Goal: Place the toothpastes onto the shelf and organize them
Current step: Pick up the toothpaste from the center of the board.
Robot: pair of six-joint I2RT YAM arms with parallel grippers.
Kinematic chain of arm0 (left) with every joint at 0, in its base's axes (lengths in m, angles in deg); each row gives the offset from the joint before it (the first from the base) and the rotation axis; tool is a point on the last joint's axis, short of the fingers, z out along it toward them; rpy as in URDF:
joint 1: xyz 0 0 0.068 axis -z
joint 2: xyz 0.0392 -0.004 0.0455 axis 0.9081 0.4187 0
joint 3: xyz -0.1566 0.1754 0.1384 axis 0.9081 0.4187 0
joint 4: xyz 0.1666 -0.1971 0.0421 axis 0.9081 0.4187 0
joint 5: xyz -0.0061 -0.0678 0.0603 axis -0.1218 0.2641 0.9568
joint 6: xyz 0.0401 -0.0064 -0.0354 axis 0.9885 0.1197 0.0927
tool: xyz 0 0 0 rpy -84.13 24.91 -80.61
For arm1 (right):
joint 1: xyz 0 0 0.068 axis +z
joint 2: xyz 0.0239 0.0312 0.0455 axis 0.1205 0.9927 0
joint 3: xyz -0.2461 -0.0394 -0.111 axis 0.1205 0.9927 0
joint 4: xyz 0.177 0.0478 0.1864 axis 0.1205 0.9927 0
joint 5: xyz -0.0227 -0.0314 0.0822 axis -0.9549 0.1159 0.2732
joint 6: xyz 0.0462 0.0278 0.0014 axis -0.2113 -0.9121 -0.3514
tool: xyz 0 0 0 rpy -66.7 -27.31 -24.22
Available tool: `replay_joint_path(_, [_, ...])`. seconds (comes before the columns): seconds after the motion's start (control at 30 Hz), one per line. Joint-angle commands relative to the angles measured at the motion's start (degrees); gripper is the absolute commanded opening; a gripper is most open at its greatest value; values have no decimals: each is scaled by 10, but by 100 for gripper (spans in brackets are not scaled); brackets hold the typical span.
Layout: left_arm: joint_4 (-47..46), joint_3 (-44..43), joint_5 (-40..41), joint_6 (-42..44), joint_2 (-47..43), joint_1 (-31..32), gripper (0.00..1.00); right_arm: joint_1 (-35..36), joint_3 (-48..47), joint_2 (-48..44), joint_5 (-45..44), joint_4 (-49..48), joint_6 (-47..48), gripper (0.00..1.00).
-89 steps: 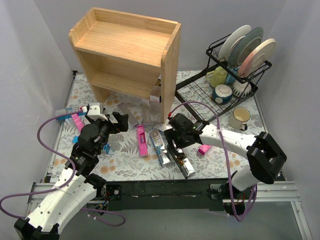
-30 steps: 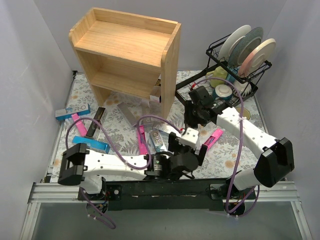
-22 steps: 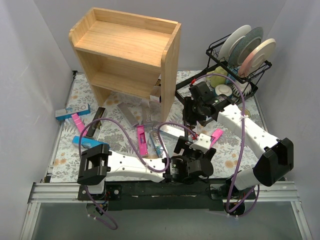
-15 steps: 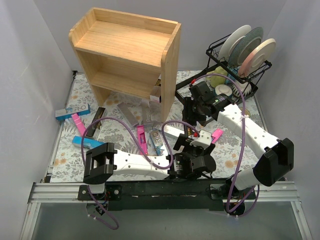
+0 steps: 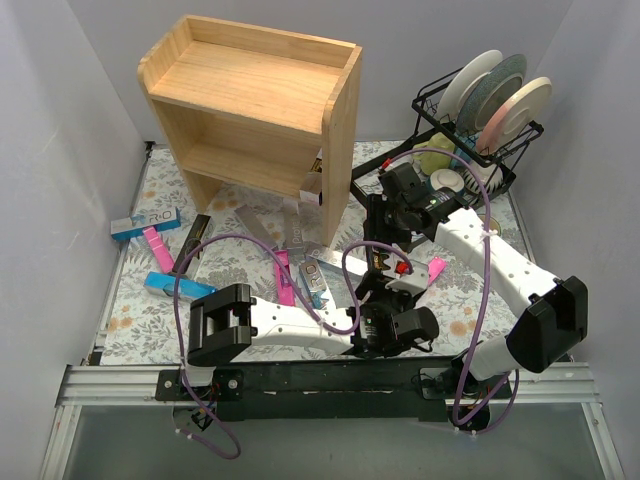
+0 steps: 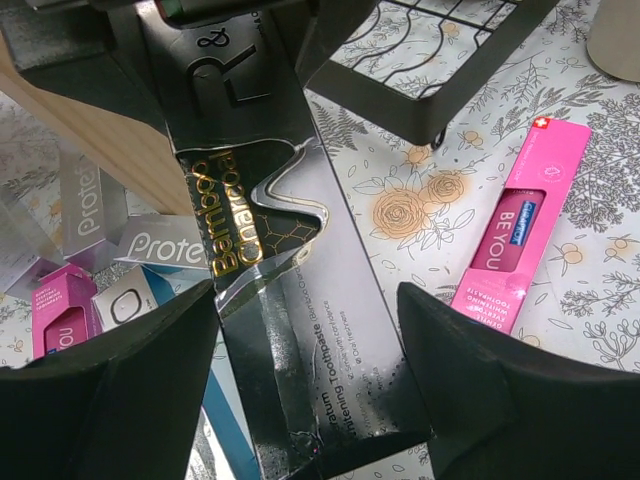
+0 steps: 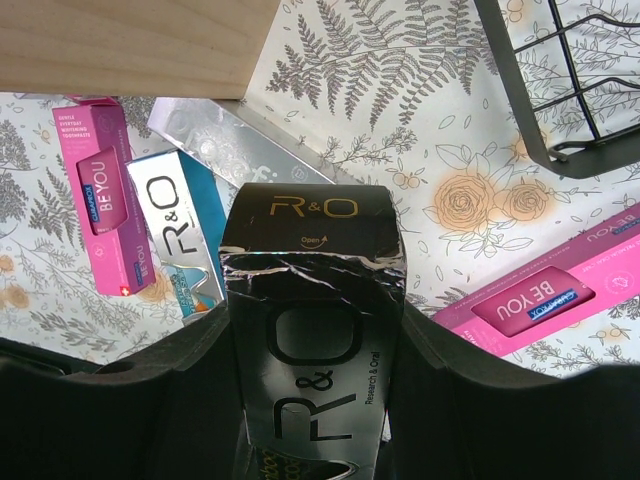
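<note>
A black-and-silver toothpaste box with gold lettering (image 7: 315, 290) hangs on end over the table, just right of the wooden shelf (image 5: 250, 90). My right gripper (image 7: 315, 335) is shut on its upper part, seen from above as the right gripper (image 5: 384, 230). My left gripper (image 6: 308, 300) reaches in from below, open, one finger on each side of the box's lower end (image 6: 300, 330) and close against its edges. Other toothpastes lie flat on the table: a pink one (image 5: 432, 272), a pink one (image 5: 283, 278), a blue-silver one (image 5: 318, 280), blue ones (image 5: 180, 285) at the left.
The black wire dish rack (image 5: 480, 130) with plates and cups stands at the back right, and its drip tray (image 6: 440, 60) reaches close to the grippers. A mug (image 6: 620, 30) stands right of the tray. Silver boxes (image 5: 255, 225) lie by the shelf's foot.
My left arm has swung right and forward until its gripper sits under the right gripper, and its jaws have narrowed round the box's lower end. The right arm has lifted the box off the table and carried it back toward the rack.
</note>
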Motion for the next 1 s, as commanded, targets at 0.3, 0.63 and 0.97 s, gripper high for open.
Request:
replay_joint_path(0.3, [88,-25,0,-52,-52,-2,35,-3,32,-50,29,-63,-22,62])
replay_joint_path(0.63, [269,-20,-136,-182,-158,4,25,-3,81,-151,34,-156,-64,91])
replay_joint_path(0.97, [484,55,-208,-324,-317,4,26,-13,85,-194,-38,-158,-11,99])
